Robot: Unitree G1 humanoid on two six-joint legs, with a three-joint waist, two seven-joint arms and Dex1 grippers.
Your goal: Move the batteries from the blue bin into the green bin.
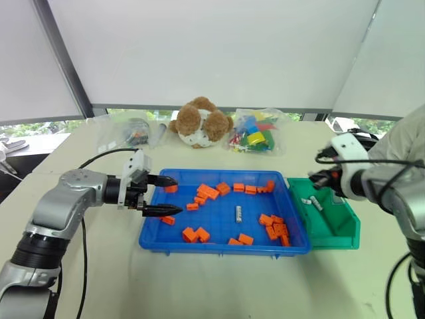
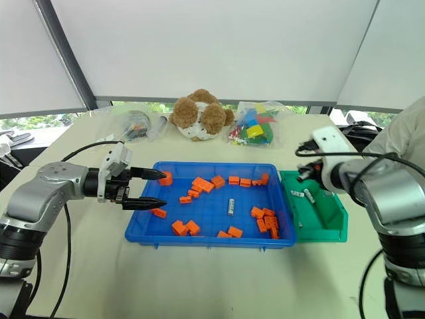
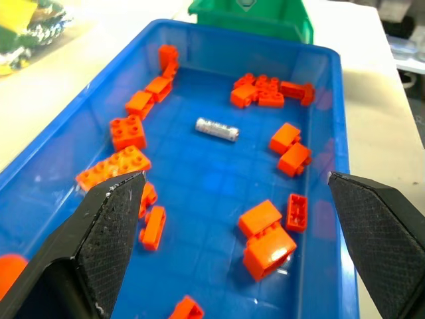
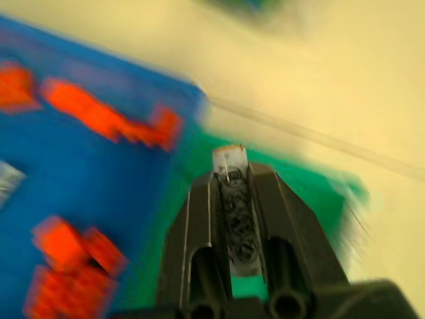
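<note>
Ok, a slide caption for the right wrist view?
Right claw shut on a battery, above the green bin beside the blue bin.

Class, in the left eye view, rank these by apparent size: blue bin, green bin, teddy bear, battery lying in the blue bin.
1. blue bin
2. green bin
3. teddy bear
4. battery

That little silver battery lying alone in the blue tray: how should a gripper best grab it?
Probably from straight above, pinching the small silver-grey metal battery across its middle. It lies flat on the gridded floor of the wide blue plastic tray, with bare floor along both long sides, so fingers could straddle its round body.
</note>
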